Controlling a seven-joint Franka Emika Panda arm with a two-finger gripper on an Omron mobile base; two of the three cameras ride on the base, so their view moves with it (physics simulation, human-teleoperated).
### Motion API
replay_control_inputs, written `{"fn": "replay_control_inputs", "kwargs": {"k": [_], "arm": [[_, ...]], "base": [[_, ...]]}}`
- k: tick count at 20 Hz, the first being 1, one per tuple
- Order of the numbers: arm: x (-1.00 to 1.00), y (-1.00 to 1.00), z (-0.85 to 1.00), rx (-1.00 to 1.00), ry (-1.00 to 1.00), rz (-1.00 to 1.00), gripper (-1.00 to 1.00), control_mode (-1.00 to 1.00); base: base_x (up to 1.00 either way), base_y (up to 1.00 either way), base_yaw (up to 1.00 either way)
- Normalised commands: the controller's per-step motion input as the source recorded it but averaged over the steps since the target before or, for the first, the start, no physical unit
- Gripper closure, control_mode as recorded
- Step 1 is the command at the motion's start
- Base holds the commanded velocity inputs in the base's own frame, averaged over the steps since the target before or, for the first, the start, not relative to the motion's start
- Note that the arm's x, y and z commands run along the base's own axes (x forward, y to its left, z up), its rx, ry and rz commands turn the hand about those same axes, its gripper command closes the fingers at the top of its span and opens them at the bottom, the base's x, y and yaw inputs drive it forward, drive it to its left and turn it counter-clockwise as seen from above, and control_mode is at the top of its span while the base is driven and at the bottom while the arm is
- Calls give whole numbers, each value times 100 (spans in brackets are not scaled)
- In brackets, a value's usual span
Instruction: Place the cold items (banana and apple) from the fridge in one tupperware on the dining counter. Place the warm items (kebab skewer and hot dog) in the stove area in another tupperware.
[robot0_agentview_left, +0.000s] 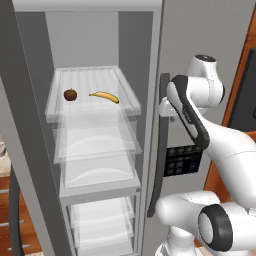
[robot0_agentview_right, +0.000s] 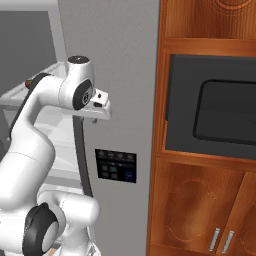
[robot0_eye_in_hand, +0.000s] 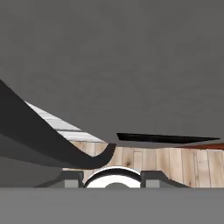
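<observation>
In your left base view the fridge (robot0_agentview_left: 100, 150) stands open, with apple (robot0_agentview_left: 70, 94) and banana (robot0_agentview_left: 104, 96) on its upper-left shelf; the right view mostly hides them. The pincer (robot0_agentview_right: 101, 109) sits at the door handle (robot0_agentview_left: 161, 150), its grip unreadable.

The fridge (robot0_agentview_left: 150, 75) is standing open; the apple (robot0_agentview_left: 70, 94) and the banana (robot0_agentview_left: 104, 96) are lying at ten o'clock, banana just right.
</observation>
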Motion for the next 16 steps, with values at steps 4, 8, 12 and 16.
{"fn": "replay_control_inputs", "kwargs": {"k": [4,8,12,16], "arm": [[-19,3,0,-2,-6,0,-100,-100],[-38,56,-1,-19,-10,0,-100,-100],[-4,96,0,-17,0,8,-100,-100],[21,100,15,-6,0,7,-100,-100]], "base": [[0,0,0],[0,0,0],[0,0,0],[0,0,0]]}}
